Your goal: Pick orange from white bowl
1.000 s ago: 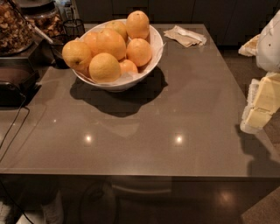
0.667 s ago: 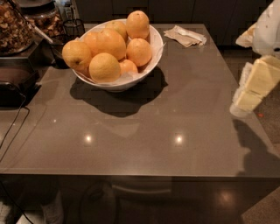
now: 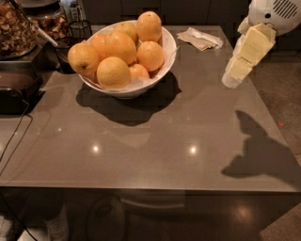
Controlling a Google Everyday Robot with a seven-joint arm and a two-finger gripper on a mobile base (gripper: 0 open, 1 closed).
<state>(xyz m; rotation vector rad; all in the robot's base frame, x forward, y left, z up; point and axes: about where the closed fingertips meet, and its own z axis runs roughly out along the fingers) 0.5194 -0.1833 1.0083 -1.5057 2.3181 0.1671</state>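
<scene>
Gripper (image 3: 232, 78) risen above right table (image 3: 141, 160) edge, fully open and empty, well apart from orange (image 3: 120, 46) in white bowl (image 3: 168, 55), approach barely begun

1. The arm (image 3: 275, 12) comes in at the upper right corner, and the frame's edge cuts off its white, vented housing.
2. From that housing, cream-coloured segments slant down and to the left.
3. The gripper (image 3: 233, 75) ends this slanting line, points down-left and hangs in the air at the right of the view.
</scene>
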